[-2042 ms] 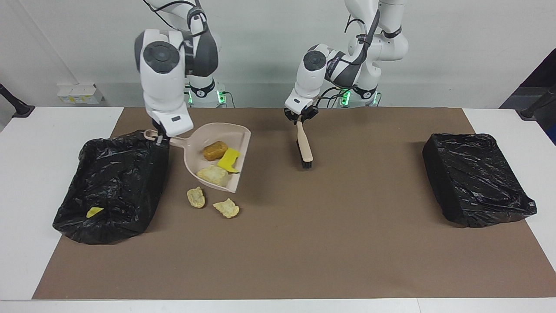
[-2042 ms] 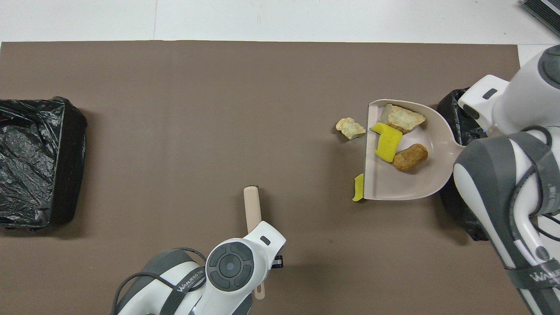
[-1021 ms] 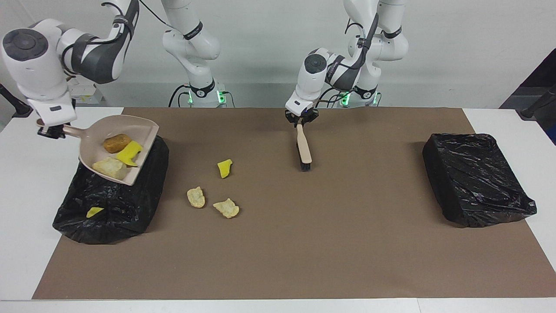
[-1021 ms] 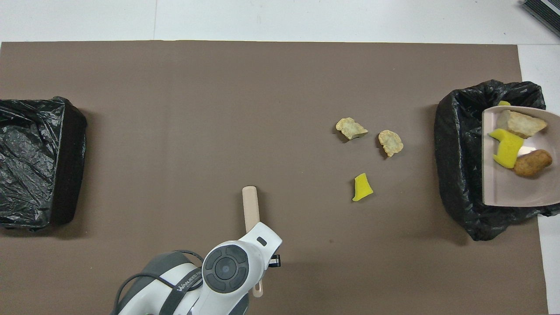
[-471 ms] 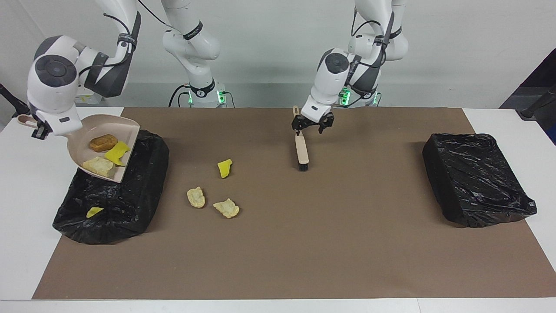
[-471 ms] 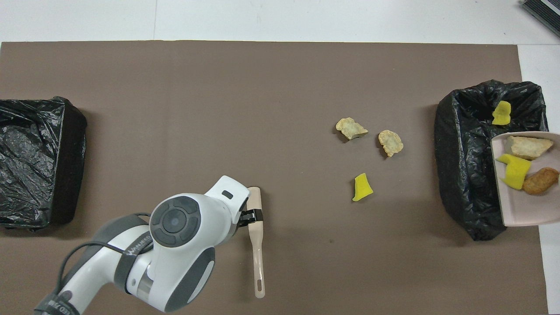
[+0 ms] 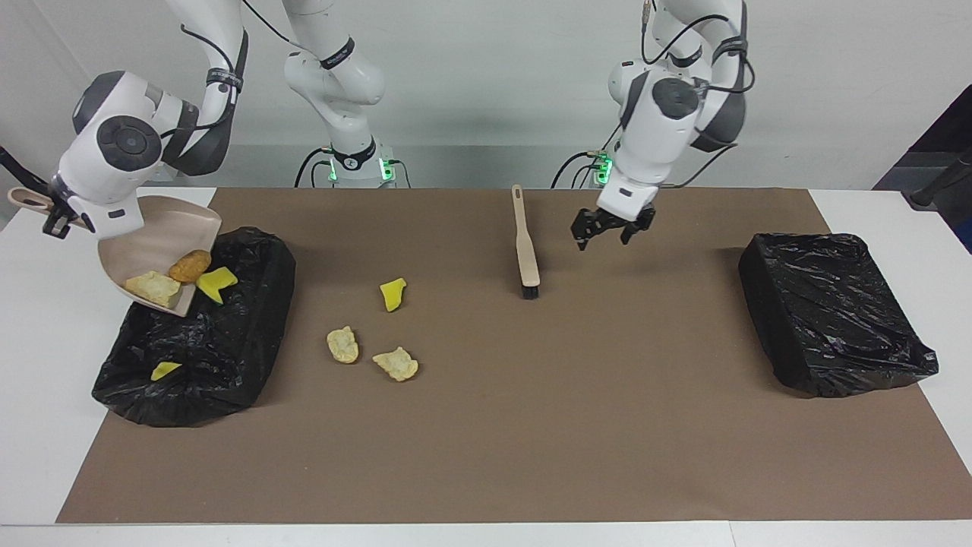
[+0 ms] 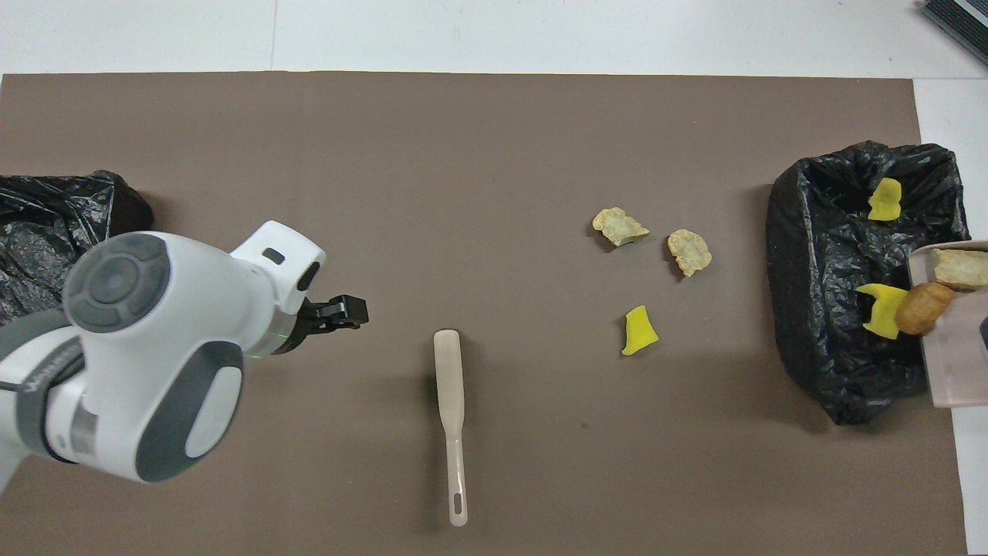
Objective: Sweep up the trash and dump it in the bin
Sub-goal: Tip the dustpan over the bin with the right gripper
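Brush (image 8: pixel 450 409) flat mid-bench, just set down. Dustpan (image 8: pixel 957 363) tilted over bin (image 8: pixel 818 309) at right arm's edge, trash (image 8: pixel 899 309) sliding off. Left gripper (image 8: pixel 351 310) raised, empty.

My white table (image 7: pixel 45 365) carries a brown mat (image 7: pixel 531 425). On the mat lie my brush (image 7: pixel 525 247), three loose pieces of trash (image 7: pixel 372 334), and two black-lined bins (image 7: pixel 197 327) at its ends.

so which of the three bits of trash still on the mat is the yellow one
The yellow wedge, the loose piece nearest the robots and nearest the brush. The two pale bumpy chunks lie farther from the robots, side by side.
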Controlling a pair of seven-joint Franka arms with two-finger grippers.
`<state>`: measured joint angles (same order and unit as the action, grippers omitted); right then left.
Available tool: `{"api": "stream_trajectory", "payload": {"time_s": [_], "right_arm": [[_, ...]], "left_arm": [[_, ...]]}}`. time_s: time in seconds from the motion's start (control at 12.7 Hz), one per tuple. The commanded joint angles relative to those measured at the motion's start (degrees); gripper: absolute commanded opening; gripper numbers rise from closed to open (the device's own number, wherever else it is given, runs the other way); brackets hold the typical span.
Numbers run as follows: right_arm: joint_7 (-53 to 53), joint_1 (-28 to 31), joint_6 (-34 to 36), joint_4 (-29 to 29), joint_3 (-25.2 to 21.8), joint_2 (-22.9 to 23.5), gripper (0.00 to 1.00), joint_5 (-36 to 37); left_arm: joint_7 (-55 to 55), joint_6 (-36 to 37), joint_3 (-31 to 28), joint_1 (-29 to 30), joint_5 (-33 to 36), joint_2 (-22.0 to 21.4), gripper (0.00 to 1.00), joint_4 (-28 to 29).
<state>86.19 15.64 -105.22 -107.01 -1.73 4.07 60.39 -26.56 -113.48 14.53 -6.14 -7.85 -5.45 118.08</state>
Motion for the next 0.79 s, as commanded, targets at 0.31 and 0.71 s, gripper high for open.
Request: {"api": "stream_trajectory", "payload": {"time_s": [0.31, 0.71], "right_arm": [[-2.9, -7.6, 10.7, -2.0, 0.3, -2.5, 0.0, 8.2], [-5.9, -11.9, 18.5, -1.5, 0.4, -2.5, 0.0, 16.3]], "left_arm": [[10.9, 11.6, -8.1, 0.9, 5.0, -0.4, 1.0, -10.0], [16.2, 23.0, -11.1, 2.1, 5.1, -0.3, 1.0, -22.0]]}}
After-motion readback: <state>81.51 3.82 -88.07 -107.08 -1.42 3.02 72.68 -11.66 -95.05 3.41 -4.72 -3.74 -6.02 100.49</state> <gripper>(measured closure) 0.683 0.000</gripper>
